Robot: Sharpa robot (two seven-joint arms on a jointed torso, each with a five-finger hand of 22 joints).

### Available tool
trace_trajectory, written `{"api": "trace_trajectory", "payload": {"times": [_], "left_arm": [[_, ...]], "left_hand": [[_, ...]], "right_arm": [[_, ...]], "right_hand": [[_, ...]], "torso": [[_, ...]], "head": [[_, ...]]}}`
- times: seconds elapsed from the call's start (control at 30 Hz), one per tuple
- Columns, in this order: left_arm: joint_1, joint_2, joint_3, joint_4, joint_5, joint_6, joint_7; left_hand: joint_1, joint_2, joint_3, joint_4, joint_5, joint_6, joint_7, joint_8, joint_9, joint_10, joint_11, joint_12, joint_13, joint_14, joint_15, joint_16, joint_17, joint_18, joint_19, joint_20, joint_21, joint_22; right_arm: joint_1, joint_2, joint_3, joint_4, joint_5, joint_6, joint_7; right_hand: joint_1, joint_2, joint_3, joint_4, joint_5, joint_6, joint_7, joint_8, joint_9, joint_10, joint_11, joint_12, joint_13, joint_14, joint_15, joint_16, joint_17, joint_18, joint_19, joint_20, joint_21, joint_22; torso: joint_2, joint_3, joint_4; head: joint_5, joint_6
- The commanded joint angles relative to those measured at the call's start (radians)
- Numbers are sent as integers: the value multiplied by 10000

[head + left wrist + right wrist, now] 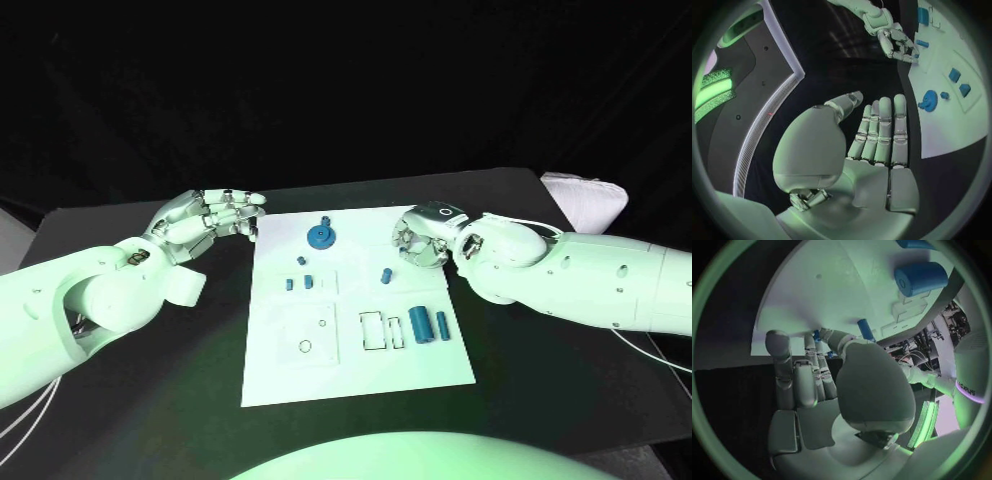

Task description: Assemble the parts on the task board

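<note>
The white task board [361, 372] lies in the middle of the black table. A round blue gear-like part [320, 236] sits near its far edge, with several small blue parts [299, 284] below it, a blue peg [387, 275], and two blue cylinders [430, 325] at the right. My left hand [216, 215] hovers just off the board's far left corner, fingers straight and empty [879, 135]. My right hand [423, 238] hangs over the board's far right edge, fingers curled with nothing in them [811, 380]. The peg [865, 329] lies just beyond its fingertips.
A white block [588, 195] stands at the table's far right corner. Outlined empty slots [382, 330] mark the board's middle. Bare black table lies on both sides of the board and in front of it.
</note>
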Motion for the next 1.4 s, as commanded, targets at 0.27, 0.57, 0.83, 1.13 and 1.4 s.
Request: {"api": "trace_trajectory", "payload": {"times": [0.27, 0.57, 0.83, 1.13, 1.4], "left_arm": [[-5, -12, 8, 33, 26, 223, 88], [-5, -34, 7, 28, -40, 261, 33], [-10, -57, 7, 20, -49, 267, 28], [-27, -61, 7, -37, -47, 259, 18], [-45, -49, 6, -88, -41, 258, 12]], "left_hand": [[72, 67, -31, -40, 36, -69, 37, 23, -21, -8, 50, -56, -20, 45, 1, -80, -22, 138, 103, 5, -75, -27], [87, 65, -30, -49, 37, -73, 42, 24, -23, -11, 54, -65, -25, 46, 4, -89, -25, 137, 110, 5, -82, -33], [104, 67, -28, -59, 40, -76, 47, 26, -25, -15, 59, -75, -30, 48, 7, -100, -28, 137, 119, 4, -89, -39], [106, 62, -36, -60, 41, -90, 61, 23, -31, -28, 72, -93, -40, 54, 14, -114, -33, 135, 132, 6, -100, -49], [106, 57, -45, -60, 43, -115, 77, 15, -40, -52, 86, -116, -51, 62, 23, -128, -38, 133, 144, 9, -113, -61]], "right_arm": [[-186, 204, -67, -132, -532, 626, -359], [-237, 220, -68, -59, -839, 422, -566], [-251, 163, -66, 116, -958, -318, -630], [-171, -93, -12, 507, -910, -1038, -597], [62, -455, 49, 1018, -535, -1349, -432]], "right_hand": [[272, 443, 324, -319, -48, 526, -203, 458, 371, 695, -228, 78, 120, 471, -255, 283, 182, -195, 272, -116, 808, 980], [317, 518, 475, -509, -57, 580, -256, 611, 572, 960, -298, 62, 175, 455, -321, 311, 155, -225, 286, -185, 1032, 1260], [305, 496, 607, -618, -61, 585, -263, 678, 682, 1061, -314, 22, 196, 458, -340, 348, 170, -261, 330, -213, 1242, 1519], [285, 482, 653, -649, -68, 583, -260, 699, 723, 1087, -313, 1, 201, 462, -341, 370, 189, -279, 352, -218, 1334, 1633], [278, 476, 665, -657, -75, 583, -258, 705, 735, 1093, -313, -5, 203, 465, -341, 384, 207, -286, 362, -218, 1371, 1679]], "torso": [[2, -8, 8], [-7, -9, -3], [-5, -1, 3], [-12, -8, -4], [-16, -9, 1]], "head": [[-42, -48], [-37, -90], [-19, -108], [-17, -88], [6, -62]]}}
